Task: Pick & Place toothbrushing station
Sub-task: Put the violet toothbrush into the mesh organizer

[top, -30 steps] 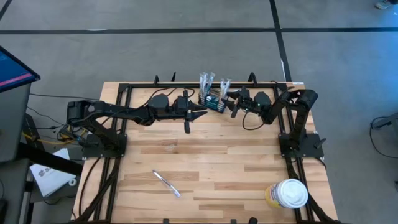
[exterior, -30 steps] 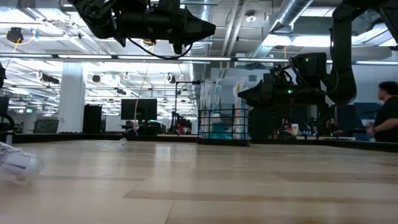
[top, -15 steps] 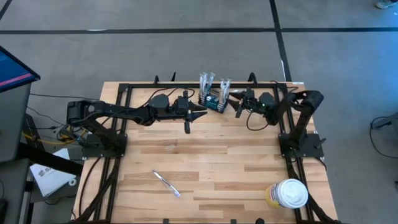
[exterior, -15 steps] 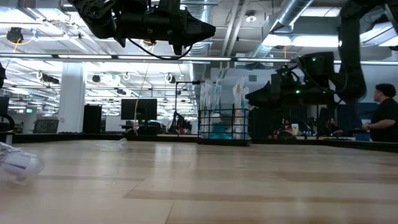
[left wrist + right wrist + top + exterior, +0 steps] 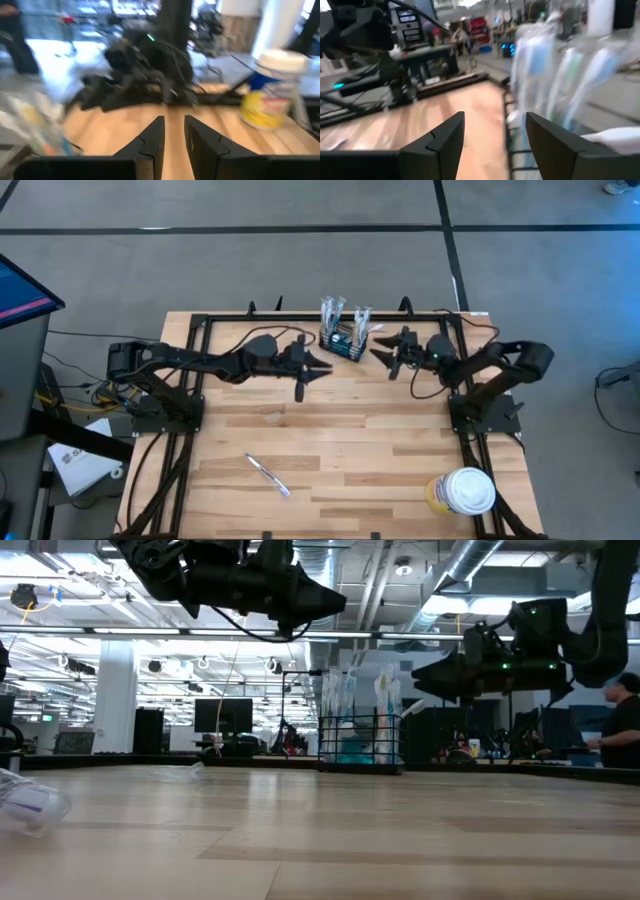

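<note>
The toothbrushing station (image 5: 345,343) is a small black wire-mesh box with wrapped toothbrushes standing in it. Its bottom rests on the wooden table by the far edge, as the low view (image 5: 360,738) also shows. My right gripper (image 5: 380,356) is open just to the station's right, a short gap away, with nothing between its fingers (image 5: 445,137). The wrapped brushes (image 5: 545,75) show ahead of it. My left gripper (image 5: 324,364) hovers left of the station, well above the table (image 5: 338,604). It is narrowly open and empty (image 5: 173,142).
A round white-lidded tub (image 5: 462,491) stands at the near right corner. One wrapped toothbrush (image 5: 268,476) lies loose on the near left part of the table. Black frame rails (image 5: 210,320) run along the table's edges. A person (image 5: 622,730) stands beyond the table.
My right gripper has drawn back from the station toward the table's right edge and risen a little, staying open. The station has stayed where it was by the far edge. My left gripper has tipped its fingers slightly downward without shifting place.
</note>
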### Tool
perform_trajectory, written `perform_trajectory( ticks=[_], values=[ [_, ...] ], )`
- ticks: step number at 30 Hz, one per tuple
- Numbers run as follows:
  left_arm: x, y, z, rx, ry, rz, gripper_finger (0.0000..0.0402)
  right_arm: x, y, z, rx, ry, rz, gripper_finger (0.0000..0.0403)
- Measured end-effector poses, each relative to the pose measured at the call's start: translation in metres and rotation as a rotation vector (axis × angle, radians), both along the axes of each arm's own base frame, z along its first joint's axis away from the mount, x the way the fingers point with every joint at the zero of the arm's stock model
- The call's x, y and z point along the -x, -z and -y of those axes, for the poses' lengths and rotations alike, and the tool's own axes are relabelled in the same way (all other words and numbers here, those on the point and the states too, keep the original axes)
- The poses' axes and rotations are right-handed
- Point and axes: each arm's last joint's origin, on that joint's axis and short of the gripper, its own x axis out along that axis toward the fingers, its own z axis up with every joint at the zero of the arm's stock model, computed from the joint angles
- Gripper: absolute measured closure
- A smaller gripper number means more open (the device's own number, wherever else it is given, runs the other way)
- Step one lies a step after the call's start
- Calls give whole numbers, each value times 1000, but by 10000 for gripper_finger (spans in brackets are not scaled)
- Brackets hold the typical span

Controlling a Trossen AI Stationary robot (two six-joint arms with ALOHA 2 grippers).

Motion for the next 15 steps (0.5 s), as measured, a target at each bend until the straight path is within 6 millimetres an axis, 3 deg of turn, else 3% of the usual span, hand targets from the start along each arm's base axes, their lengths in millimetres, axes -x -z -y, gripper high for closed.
perform_trajectory(
  ticks=[8,15],
  values=[
    [4,12,16,55,190,-158,334,-7,1,-19,-23,-96,-90,214],
    [25,9,33,111,265,-356,334,-14,1,-36,-35,-183,-121,226]
  ],
)
